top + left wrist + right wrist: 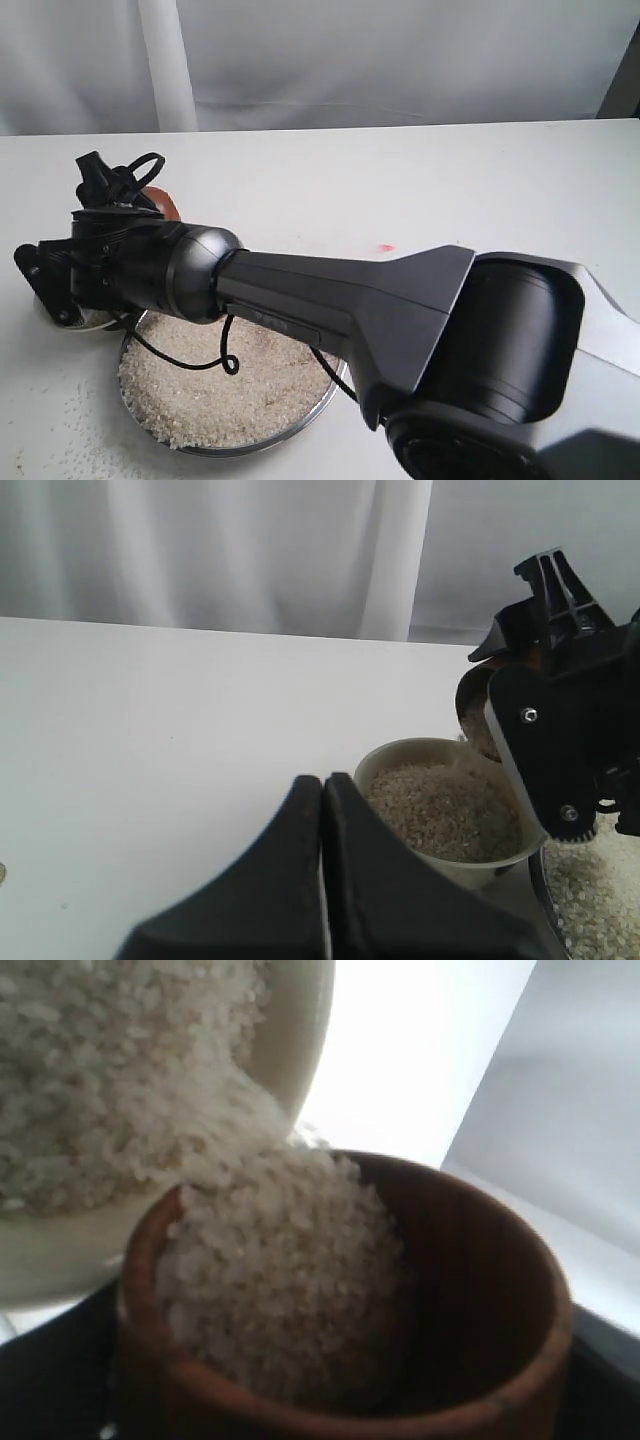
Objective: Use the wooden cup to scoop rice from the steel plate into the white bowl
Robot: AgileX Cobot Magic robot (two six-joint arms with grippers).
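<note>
My right gripper [130, 195] reaches across to the left and is shut on the wooden cup [160, 203]. The cup [480, 1290] is tipped over the white bowl [385, 765], and rice [280, 1290] slides from its mouth onto the heap of rice [445, 805] in the bowl. In the exterior view the bowl is almost wholly hidden under the right wrist. The steel plate [330, 395] lies just in front, with a bed of rice [230, 390] in it. My left gripper [323, 780] is shut and empty, close beside the bowl.
Loose grains [60, 420] are scattered on the white table left of the plate. A small red mark [386, 247] shows on the table to the right. The right arm's black body [330, 300] spans over the plate. A white curtain [400, 60] hangs behind.
</note>
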